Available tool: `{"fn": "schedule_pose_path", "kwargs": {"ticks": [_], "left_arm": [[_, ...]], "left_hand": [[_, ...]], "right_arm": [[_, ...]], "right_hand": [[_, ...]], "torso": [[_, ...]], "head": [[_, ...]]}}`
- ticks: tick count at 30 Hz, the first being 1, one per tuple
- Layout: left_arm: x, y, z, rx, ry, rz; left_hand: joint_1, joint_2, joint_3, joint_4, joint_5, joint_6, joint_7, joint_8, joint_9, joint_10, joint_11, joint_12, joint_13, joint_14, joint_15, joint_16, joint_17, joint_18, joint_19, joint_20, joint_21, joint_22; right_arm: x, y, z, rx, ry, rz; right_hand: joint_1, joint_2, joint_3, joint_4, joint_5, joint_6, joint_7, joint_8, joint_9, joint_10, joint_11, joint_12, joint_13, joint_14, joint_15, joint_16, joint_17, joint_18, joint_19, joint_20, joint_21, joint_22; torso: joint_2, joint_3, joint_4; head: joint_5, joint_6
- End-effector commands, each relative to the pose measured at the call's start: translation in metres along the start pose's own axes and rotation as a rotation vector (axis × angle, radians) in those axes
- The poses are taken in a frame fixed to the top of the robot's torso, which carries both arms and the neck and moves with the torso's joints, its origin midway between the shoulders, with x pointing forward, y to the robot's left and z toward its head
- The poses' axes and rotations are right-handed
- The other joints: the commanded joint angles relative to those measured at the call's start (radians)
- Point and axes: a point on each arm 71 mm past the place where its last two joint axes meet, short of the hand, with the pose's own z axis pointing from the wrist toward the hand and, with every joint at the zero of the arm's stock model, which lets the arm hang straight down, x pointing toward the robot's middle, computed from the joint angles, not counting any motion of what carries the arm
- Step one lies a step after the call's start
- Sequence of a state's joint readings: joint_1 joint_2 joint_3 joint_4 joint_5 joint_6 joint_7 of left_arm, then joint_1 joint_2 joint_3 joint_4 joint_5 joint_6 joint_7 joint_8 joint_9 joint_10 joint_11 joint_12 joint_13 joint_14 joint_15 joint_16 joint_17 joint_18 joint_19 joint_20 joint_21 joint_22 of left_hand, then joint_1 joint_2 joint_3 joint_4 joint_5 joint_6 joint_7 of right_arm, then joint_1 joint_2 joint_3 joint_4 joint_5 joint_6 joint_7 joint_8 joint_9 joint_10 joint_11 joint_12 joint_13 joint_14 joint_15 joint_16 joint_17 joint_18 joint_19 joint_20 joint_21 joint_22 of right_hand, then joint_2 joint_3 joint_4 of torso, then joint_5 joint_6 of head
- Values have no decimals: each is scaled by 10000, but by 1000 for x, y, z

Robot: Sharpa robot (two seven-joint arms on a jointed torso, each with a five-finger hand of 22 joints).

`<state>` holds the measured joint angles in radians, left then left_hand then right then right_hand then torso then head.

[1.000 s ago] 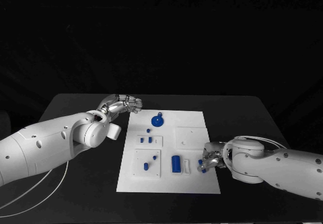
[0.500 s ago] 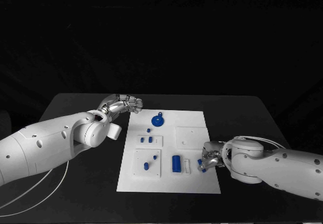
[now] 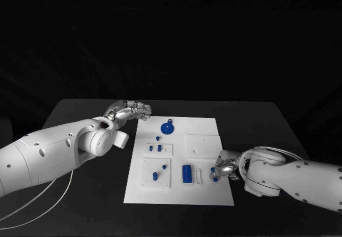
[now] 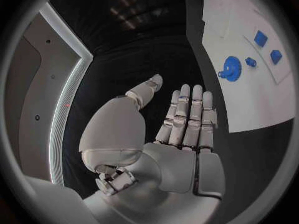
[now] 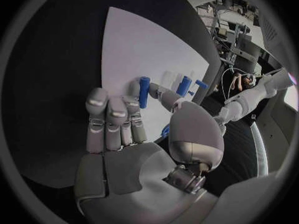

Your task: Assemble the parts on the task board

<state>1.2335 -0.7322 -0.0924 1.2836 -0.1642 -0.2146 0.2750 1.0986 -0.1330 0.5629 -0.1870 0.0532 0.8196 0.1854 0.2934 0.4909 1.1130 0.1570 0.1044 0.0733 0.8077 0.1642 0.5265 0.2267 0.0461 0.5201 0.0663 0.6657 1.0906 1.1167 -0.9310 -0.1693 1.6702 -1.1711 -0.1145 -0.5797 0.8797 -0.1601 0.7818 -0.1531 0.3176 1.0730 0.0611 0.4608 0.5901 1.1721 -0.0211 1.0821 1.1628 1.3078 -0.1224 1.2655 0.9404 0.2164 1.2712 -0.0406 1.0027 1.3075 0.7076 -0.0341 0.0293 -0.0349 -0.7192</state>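
The white task board (image 3: 203, 192) lies mid-table. On it are a round blue gear (image 3: 167, 128), a small peg (image 3: 157, 138), two blue blocks (image 3: 154, 147), two small pieces (image 3: 155, 174) on a raised plate, and a long blue cylinder (image 3: 187, 173). My right hand (image 3: 224, 169) is at the board's right edge. Its thumb and a finger pinch a small blue peg (image 5: 144, 91), also seen as the blue peg (image 3: 213, 172) just above the board. My left hand (image 3: 132, 109) hovers off the board's far left corner, fingers straight and side by side (image 4: 187, 119), holding nothing.
The left wrist view shows the board (image 4: 249, 99) with the gear (image 4: 231, 67) and blocks (image 4: 260, 38) off to the hand's side. Black table (image 3: 78, 111) surrounds the board on all sides. A pale cable (image 3: 43, 200) trails under the left arm.
My right arm has shifted slightly, its hand staying at the board's right edge with the small peg. The left hand has not moved.
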Motion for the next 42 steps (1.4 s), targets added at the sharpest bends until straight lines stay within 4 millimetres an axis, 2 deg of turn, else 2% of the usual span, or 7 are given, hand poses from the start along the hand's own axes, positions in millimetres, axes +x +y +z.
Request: {"fn": "schedule_pose_path", "kwargs": {"ticks": [1,2,4,13,22,42], "left_arm": [[2,-1,0,67,152,-37],[2,-1,0,67,151,-36],[2,-1,0,67,151,-35],[2,-1,0,64,151,-27],[1,-1,0,59,141,-18],[2,-1,0,63,151,-19]], "left_hand": [[-88,-40,-1,37,9,-79,-16,39,-11,-65,-22,-18,-6,45,51,-35,12,137,65,23,-61,13],[-87,-40,-1,37,9,-79,-16,39,-11,-66,-22,-18,-6,45,51,-36,13,137,65,23,-61,13],[-85,-42,-1,36,9,-78,-16,40,-11,-66,-22,-18,-6,45,50,-37,14,137,65,23,-62,14],[-75,-46,1,32,9,-78,-17,43,-12,-66,-23,-17,-6,45,49,-40,18,138,64,21,-64,17],[-66,-50,2,28,9,-77,-18,45,-12,-66,-24,-17,-6,45,49,-43,22,139,63,20,-66,20],[-64,-56,-1,34,8,-79,-16,50,-15,-68,-22,-16,-7,45,50,-54,34,138,64,22,-70,29]], "right_arm": [[7,4,-1,-289,178,1221],[7,4,-2,-336,168,1324],[6,6,-4,-424,144,1527],[10,15,-9,-846,484,2560],[13,18,-9,-879,856,2642],[17,24,-4,-752,1295,2374]], "right_hand": [[-169,-84,176,-522,-18,-190,280,-1617,-974,68,4,30,17,98,-21,-32,-7,454,115,20,44,85],[-227,-110,-63,-562,86,-179,256,-1602,-970,84,-9,37,22,107,-39,-23,-4,454,136,-3,58,87],[-274,-211,-202,-512,-30,-166,260,-1592,-973,90,-27,28,18,102,-50,-29,-8,454,135,-17,44,76],[-298,-278,-392,-380,-46,-130,238,-1571,-980,115,-49,18,14,99,-76,-31,-9,454,146,-54,24,57],[-282,-239,-588,-367,96,-133,230,-1568,-992,119,-60,9,19,89,-89,-35,-10,454,140,-86,11,52],[-299,-164,-779,-352,-21,-138,230,-1568,-1010,102,-58,-4,30,80,-88,-40,-12,454,106,-93,-6,54]], "torso": [[0,2,-8],[0,2,-11],[1,1,-17],[2,0,-4],[-1,-9,1],[-1,-6,1]], "head": [[4,-3],[4,-2],[7,1],[-5,-19],[22,-43],[46,-71]]}}
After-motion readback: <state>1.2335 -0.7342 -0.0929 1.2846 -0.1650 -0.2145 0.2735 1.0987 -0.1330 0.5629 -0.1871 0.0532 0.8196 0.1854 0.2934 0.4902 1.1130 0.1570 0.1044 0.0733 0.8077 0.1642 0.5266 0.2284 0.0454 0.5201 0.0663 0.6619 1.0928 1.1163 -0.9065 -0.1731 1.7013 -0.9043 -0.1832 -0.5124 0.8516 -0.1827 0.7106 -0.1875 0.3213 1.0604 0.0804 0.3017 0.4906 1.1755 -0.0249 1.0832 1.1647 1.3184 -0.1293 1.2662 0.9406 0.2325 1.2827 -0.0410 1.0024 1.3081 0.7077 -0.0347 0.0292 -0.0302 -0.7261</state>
